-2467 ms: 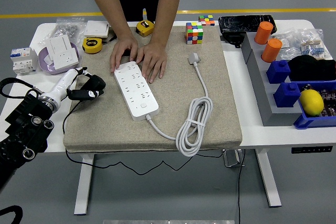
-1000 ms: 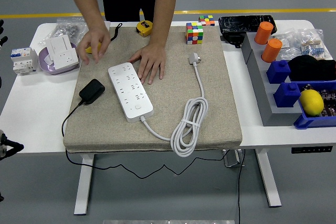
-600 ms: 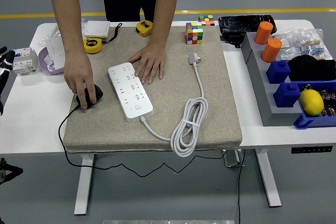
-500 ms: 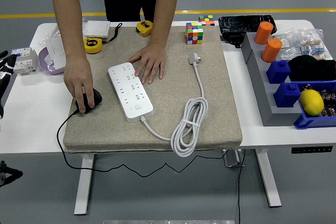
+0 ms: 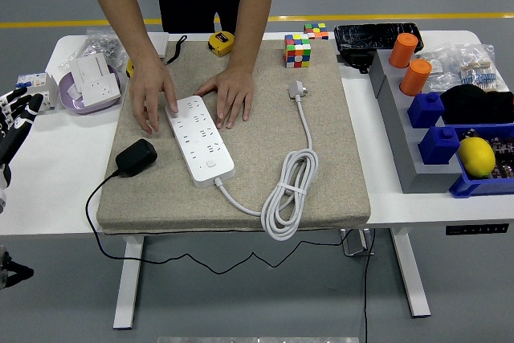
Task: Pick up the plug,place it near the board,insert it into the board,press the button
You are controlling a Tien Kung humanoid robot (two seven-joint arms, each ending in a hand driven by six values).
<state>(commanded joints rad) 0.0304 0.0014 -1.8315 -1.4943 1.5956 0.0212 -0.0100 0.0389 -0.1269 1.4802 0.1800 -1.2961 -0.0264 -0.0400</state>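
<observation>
Black plug [image 5: 135, 157] lies free, left hand [image 5: 16, 122] fingers spread and empty at left edge; reaching risks hitting person's hands [image 5: 152, 95] on board [image 5: 201, 136].

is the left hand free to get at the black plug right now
Probably yes. The left hand waits open at the table's left edge, and the plug lies alone on the mat; the person's hand rests farther back by the board.

1. the mat [image 5: 337, 150] under my work looks like rough, matt beige cloth.
2. the board [image 5: 200, 139] is smooth white plastic, slightly glossy.
3. the plug [image 5: 136, 157] is matt black plastic.
4. my left hand [image 5: 14, 130] has glossy black fingers.
</observation>
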